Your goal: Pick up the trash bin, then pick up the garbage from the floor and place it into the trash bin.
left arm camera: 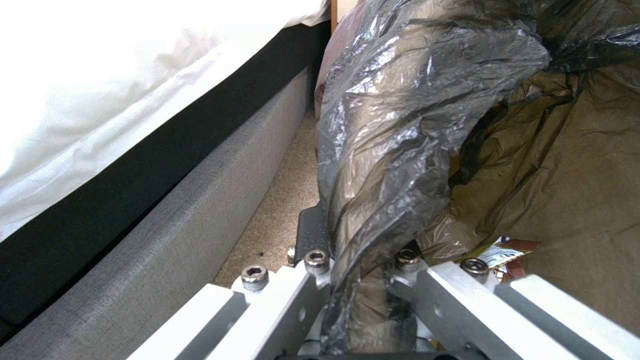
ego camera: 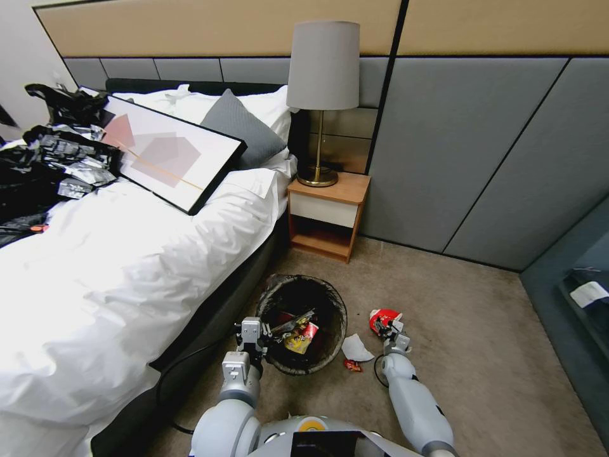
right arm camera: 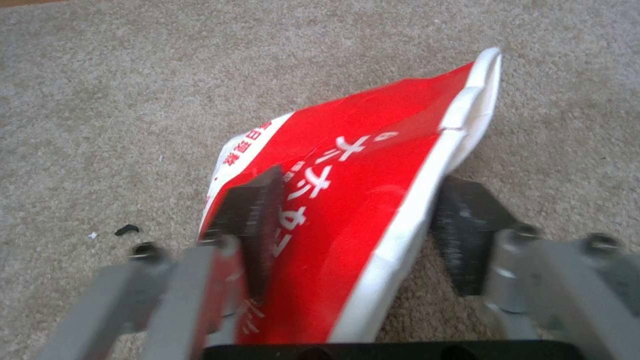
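The trash bin (ego camera: 335, 303), round with a black bag liner, sits beside the bed with yellow and red packets (ego camera: 299, 338) inside. My left gripper (ego camera: 257, 339) is shut on its left rim; in the left wrist view its fingers (left arm camera: 313, 260) pinch the crinkled liner (left arm camera: 400, 125). A red-and-white wrapper (ego camera: 382, 315) lies on the carpet right of the bin. My right gripper (ego camera: 389, 327) is down on it, open, with the wrapper (right arm camera: 360, 165) between its black pads (right arm camera: 250, 210). White tissue (ego camera: 356, 348) and a small red wrapper (ego camera: 353, 365) lie between bin and right arm.
The bed (ego camera: 127, 266) runs along the left, its dark base (left arm camera: 167, 210) close to the bin. A wooden nightstand (ego camera: 327, 212) with a lamp (ego camera: 322, 95) stands behind the bin. Open carpet (ego camera: 482, 343) spreads to the right, up to the grey wall panels.
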